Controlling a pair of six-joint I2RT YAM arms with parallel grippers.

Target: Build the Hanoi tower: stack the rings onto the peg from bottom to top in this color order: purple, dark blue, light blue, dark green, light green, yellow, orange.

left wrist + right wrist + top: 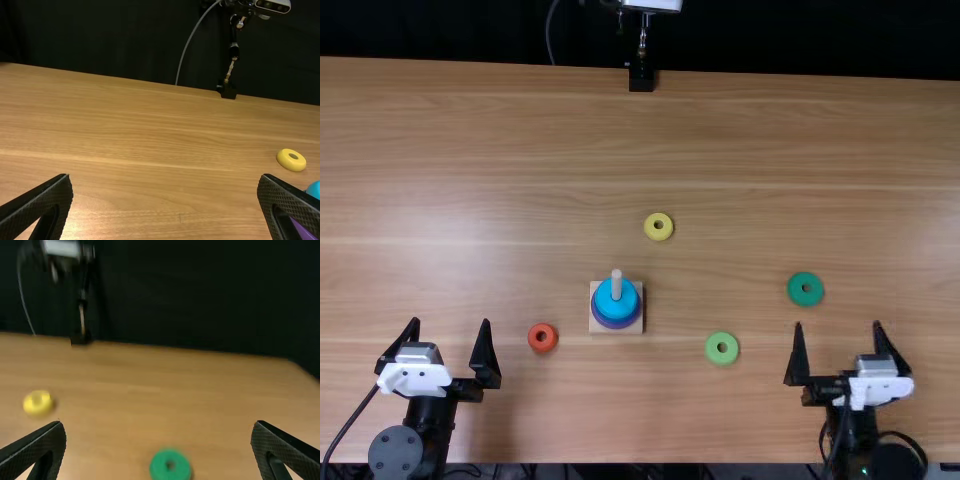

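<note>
Light blue ring (605, 300) tops peg (616, 284) stack, purple ring (615, 325) beneath; dark blue layer hard to tell apart. Likely step: dark green ring (796, 289), flat on counter (500, 190) near right tool (838, 325). Calls for gripping it, centring hole over peg, lowering. Both tools empty, fingers spread, left tool (450, 322) included. No readable writing.

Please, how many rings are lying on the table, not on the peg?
4: the yellow ring beyond the peg, the orange ring left of the wooden base, the light green ring right of it, and the dark green ring farthest right.
</note>
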